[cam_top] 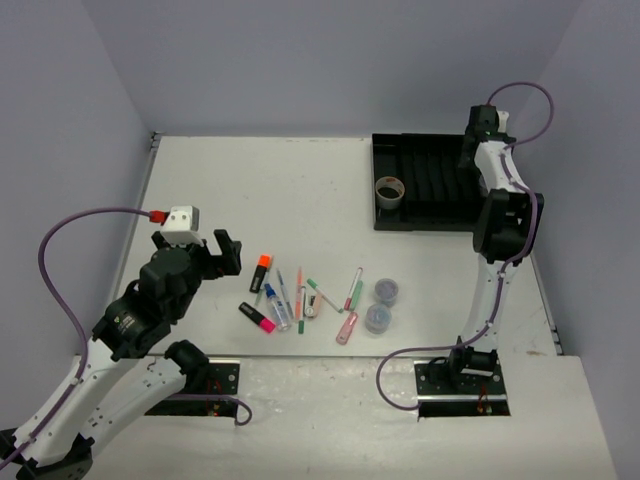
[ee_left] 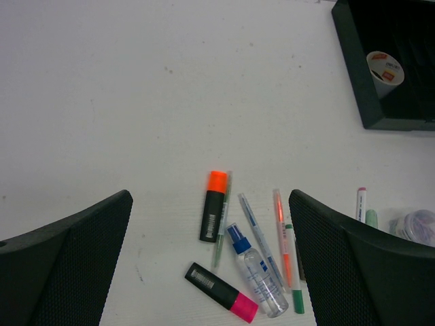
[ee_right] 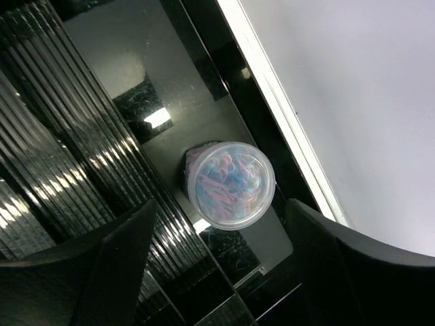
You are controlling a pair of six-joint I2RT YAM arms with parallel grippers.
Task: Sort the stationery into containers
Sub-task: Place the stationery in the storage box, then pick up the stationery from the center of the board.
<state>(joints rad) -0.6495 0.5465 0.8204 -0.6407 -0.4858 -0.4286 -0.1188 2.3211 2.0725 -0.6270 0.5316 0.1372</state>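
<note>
Tub [ee_right: 231, 185], bluish-lidded, stands in the black tray [ee_right: 68, 136] at mid-frame, between the spread fingers of the right hand [ee_right: 221, 207], neither touching it. Best to lift straight up, clear of its rim. Left hand [ee_left: 209, 204] gapes left of the pens [ee_left: 260, 238] at lower centre. From above, the right arm [cam_top: 500, 220] hides that tub; its compartment is unclear.
</note>
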